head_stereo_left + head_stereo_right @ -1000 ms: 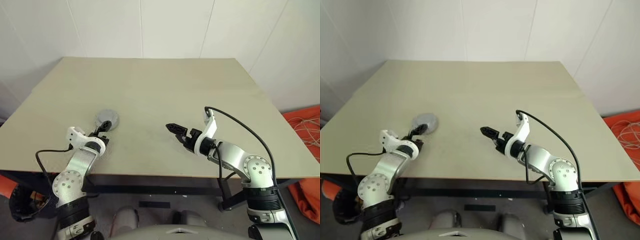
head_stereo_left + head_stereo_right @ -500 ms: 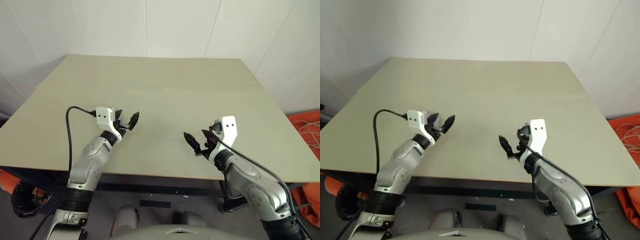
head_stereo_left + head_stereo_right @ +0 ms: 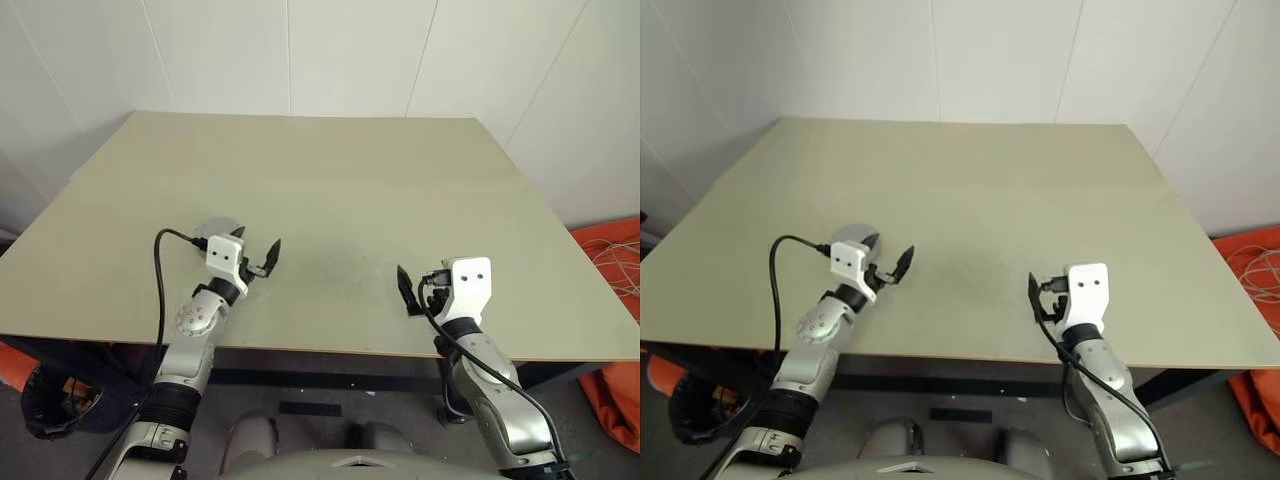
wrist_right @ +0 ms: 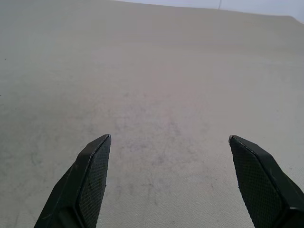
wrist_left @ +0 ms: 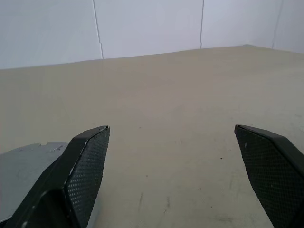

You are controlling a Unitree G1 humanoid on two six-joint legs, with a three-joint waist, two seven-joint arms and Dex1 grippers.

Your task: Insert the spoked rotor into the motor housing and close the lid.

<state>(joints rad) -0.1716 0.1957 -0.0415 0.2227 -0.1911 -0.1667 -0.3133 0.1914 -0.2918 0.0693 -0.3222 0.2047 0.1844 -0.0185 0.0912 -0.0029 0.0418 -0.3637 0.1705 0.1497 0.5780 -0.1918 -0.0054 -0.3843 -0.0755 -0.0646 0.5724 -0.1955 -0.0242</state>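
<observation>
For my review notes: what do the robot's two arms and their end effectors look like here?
Both arms are silver-grey metal with round joint housings and dark rings. Each wrist carries a white box-shaped camera mount with two small dark holes and a black cable looping back along the arm. The left end effector and the right end effector each have two black pointed fingers with finely textured inner pads.
</observation>
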